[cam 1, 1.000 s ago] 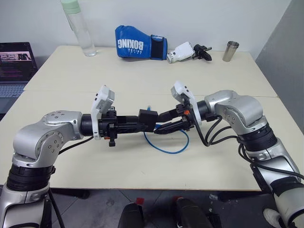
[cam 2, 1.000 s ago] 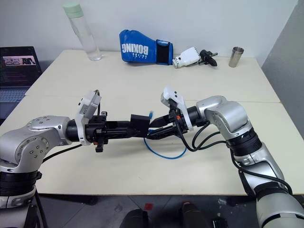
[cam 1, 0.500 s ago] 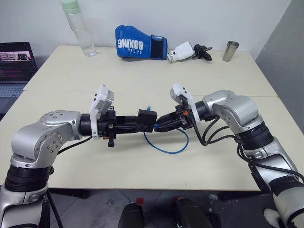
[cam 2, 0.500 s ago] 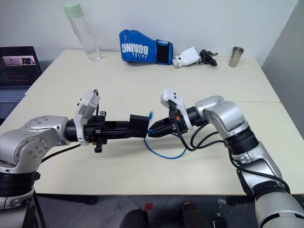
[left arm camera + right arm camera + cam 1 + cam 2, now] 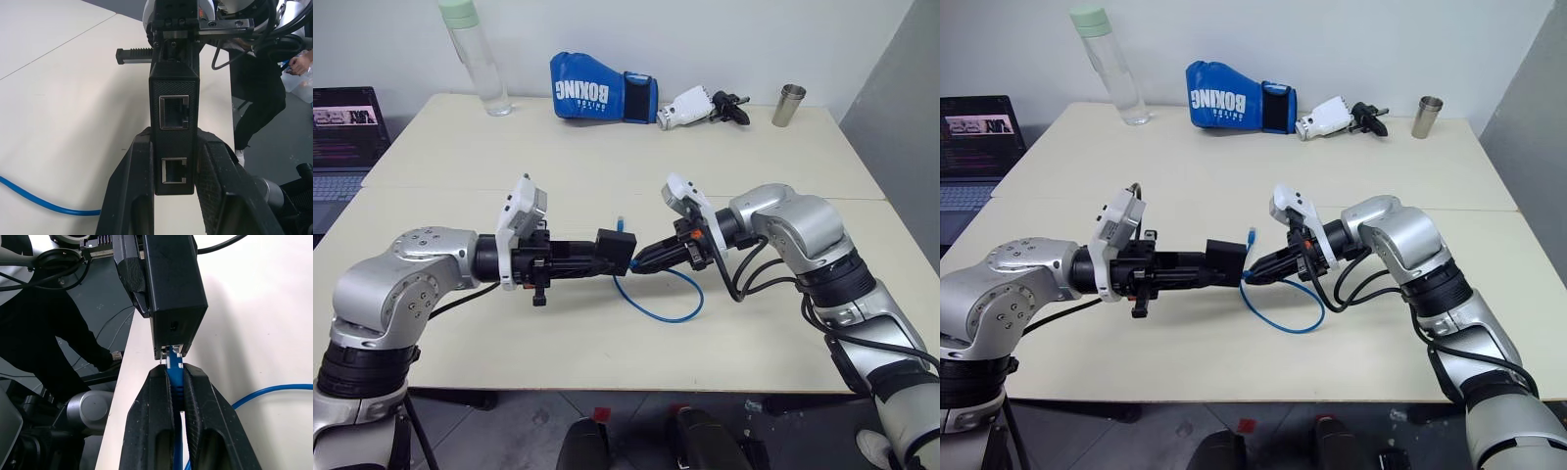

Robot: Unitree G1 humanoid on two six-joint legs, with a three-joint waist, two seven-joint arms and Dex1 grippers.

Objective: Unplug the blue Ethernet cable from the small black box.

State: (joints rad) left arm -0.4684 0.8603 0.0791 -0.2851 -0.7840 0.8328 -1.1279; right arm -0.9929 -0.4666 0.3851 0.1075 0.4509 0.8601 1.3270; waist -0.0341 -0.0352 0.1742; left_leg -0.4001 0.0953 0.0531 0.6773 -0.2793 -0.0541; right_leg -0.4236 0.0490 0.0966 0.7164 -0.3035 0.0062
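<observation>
**Ana:** Pincer (image 5: 1252,271) on the right arm has its two fingers pressed together on the blue Ethernet cable (image 5: 174,377), right behind the plug where it enters the small black box (image 5: 171,289). The left pincer (image 5: 607,255) is clamped on that box, holding it in the air above the middle of the counter (image 5: 607,147), toward its near edge.

**Ben:** So which step does that make it?

**Ana:** By the look of it, both grips are set and the pull itself is not yet done. The plug is seated in the port on the box's end. The rest of the cable hangs down and loops on the counter just below the two pincers, and its free plug (image 5: 1252,235) is on the counter just beyond the box.

**Ben:** What does the next move call for?

**Ana:** Probably a straight pull along the line of the port, with the left arm keeping the box steady. If the plug has a latch tab, it likely has to be pressed first; whether the fingers sit on it cannot be told. A sideways tug could twist the box in its grip.

**Ben:** Any writing to read?

**Ana:** The blue glove (image 5: 602,88) at the far edge reads "BOXING" in white. The two empty ports (image 5: 174,111) on the box's face carry no label.
</observation>
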